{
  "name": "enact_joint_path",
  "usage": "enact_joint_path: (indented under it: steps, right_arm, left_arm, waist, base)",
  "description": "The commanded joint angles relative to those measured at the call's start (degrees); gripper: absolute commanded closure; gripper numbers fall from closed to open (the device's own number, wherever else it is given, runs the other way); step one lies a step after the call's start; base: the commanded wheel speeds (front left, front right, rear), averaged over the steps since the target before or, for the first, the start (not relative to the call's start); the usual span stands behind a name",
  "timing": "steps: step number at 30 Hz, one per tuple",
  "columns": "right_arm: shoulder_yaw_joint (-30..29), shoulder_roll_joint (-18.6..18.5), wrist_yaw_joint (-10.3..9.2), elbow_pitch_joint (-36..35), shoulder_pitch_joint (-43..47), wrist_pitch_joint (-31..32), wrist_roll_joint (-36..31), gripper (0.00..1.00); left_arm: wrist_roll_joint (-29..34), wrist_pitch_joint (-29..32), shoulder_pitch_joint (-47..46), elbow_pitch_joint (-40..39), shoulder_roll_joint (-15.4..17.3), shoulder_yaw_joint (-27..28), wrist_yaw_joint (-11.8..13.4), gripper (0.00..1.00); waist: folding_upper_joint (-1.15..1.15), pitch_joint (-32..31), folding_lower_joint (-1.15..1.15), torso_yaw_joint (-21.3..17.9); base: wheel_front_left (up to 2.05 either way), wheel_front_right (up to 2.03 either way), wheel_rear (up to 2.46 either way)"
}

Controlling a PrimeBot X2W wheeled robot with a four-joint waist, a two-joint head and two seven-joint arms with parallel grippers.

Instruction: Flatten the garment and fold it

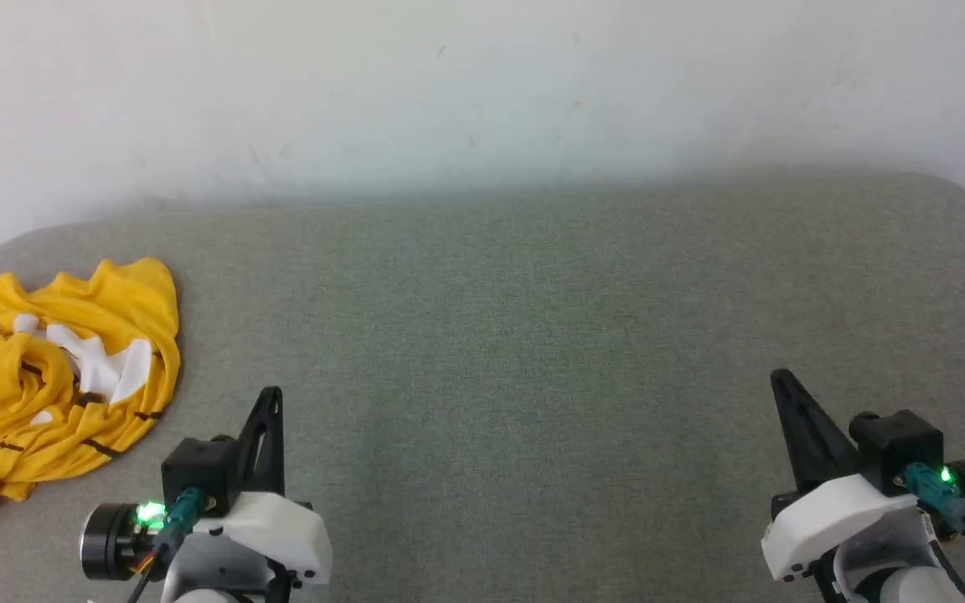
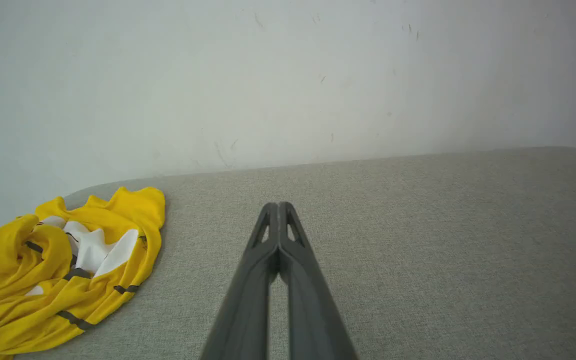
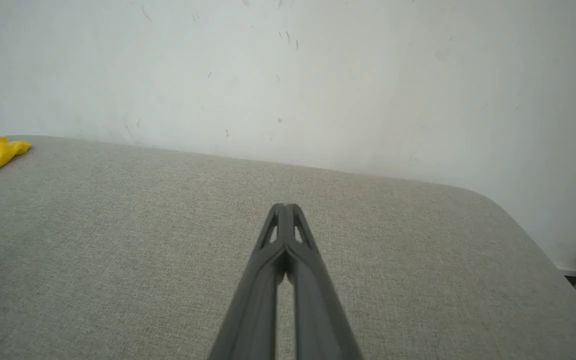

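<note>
Grey fabric-covered bench [image 1: 533, 335], round-cornered, set against a scuffed white wall [image 1: 482, 84].
The garment [image 1: 55, 352] is seen crumpled in a heap at the bench's left edge, yellow cloth bunched around white and black print. The left pincer [image 1: 271, 398] and the right pincer [image 1: 780, 378] are both closed on nothing over bare fabric, the left near the heap, the right well apart from it.

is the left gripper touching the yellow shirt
Apart: the head view shows a strip of bare grey surface between the left gripper and the yellow shirt.
</note>
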Motion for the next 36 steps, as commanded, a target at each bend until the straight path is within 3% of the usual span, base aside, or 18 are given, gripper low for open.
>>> enact_joint_path:
  steps: [1, 13, 14, 36]
  right_arm:
    - [-0.03, 0.21, -0.11, -0.32, -0.8, 0.03, -0.44, 1.0]
    - [-0.03, 0.21, -0.11, -0.32, -0.8, 0.03, -0.44, 1.0]
    - [-0.02, -0.01, 0.01, 0.04, 0.02, -0.03, 0.04, 0.0]
    - [-3.16, -0.02, -0.01, 1.77, 0.47, -2.3, 1.94, 0.0]
  left_arm:
    - [0.38, 0.01, -0.68, 0.1, -0.3, 0.24, -0.09, 1.0]
    - [0.38, 0.01, -0.68, 0.1, -0.3, 0.24, -0.09, 1.0]
    - [-0.02, -0.02, 0.03, 0.0, 0.01, -0.02, 0.0, 0.0]
    - [-1.27, -2.3, 1.0, -0.21, -0.02, 0.06, -0.15, 0.0]
  waist:
    - [-0.01, 0.0, 0.0, 0.0]
    - [-0.01, 0.0, 0.0, 0.0]
    - [-0.01, 0.0, 0.0, 0.0]
    - [-0.01, -0.08, 0.0, 0.13]
  base:
    - [0.0, 0.0, 0.0]
    - [0.0, 0.0, 0.0]
    - [0.0, 0.0, 0.0]
    - [0.0, 0.0, 0.0]
